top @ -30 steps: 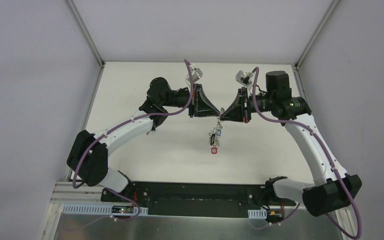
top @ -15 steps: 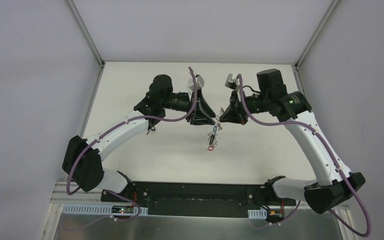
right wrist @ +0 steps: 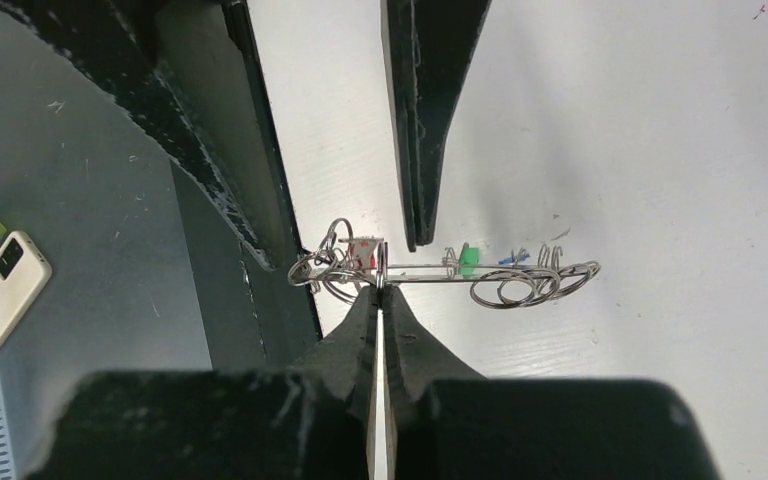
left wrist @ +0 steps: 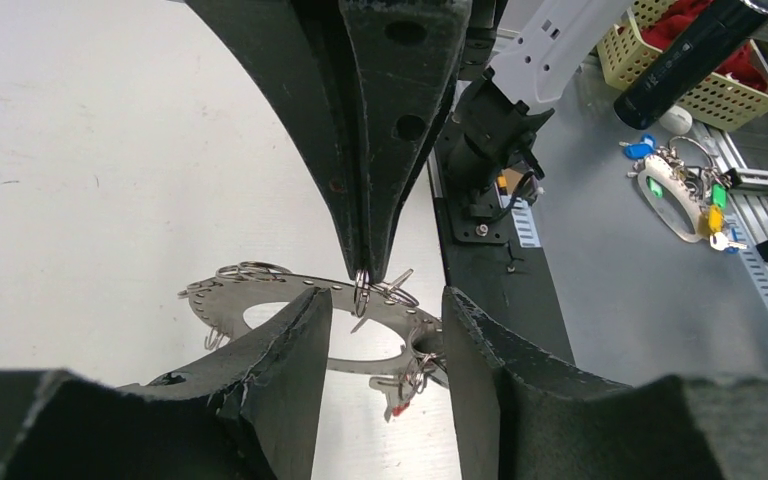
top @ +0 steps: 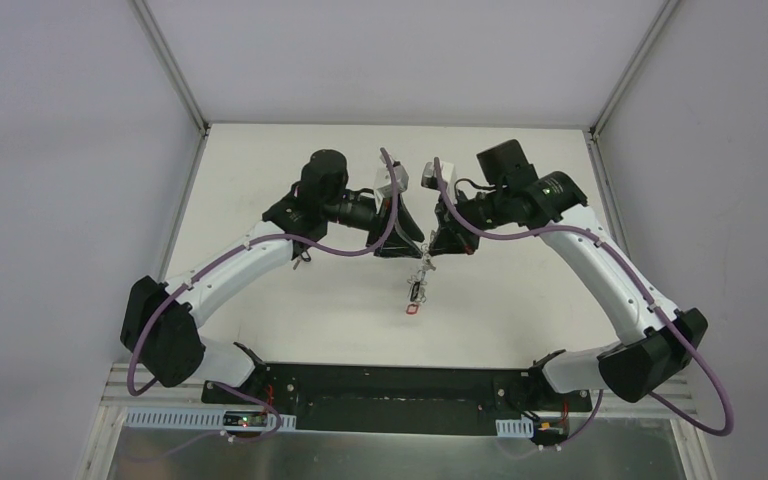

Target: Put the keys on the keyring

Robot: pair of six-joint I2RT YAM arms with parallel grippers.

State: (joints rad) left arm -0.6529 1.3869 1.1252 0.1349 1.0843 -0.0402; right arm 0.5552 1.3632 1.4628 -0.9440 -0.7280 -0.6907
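A white counter [top: 290,300] stands between pale grey walls [top: 60,150], with aluminium posts [top: 172,68] running up from the two far corners. The light is soft and even. A black plate [top: 400,385] and a brushed metal sheet [top: 390,455] line the near edge. A white phone [right wrist: 2,292] lies on that sheet, and beyond it stands a yellow basket [left wrist: 730,85] holding red cloth.

Top cam: keyring [top: 417,292] small, but a red tag can be seen hanging on it. Left wrist cam: left fingers [left wrist: 280,380] hide keyring's near edge (hanging bits partly lost behind them); fingers cut off at btm, right gripper [left wrist: 362,282] cut off at top. Right wrist cam: keyring edge-on, shape unclear from here.
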